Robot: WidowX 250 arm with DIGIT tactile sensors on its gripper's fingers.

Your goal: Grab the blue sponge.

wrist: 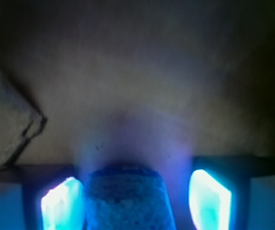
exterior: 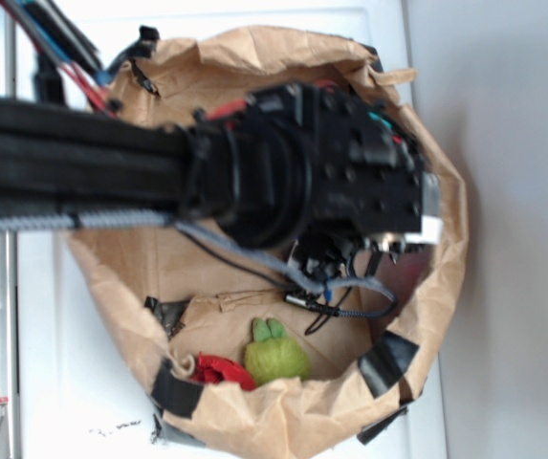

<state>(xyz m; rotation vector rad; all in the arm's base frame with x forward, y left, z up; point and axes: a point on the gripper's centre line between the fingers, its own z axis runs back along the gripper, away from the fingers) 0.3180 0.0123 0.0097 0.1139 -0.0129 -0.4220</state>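
The sponge (wrist: 126,199) shows only in the wrist view, at the bottom centre. It is light blue with a porous, speckled surface and a rounded far end, running lengthwise away from the camera over the brown paper floor. Its near part is cut off by the frame edge. In the exterior view it is hidden.
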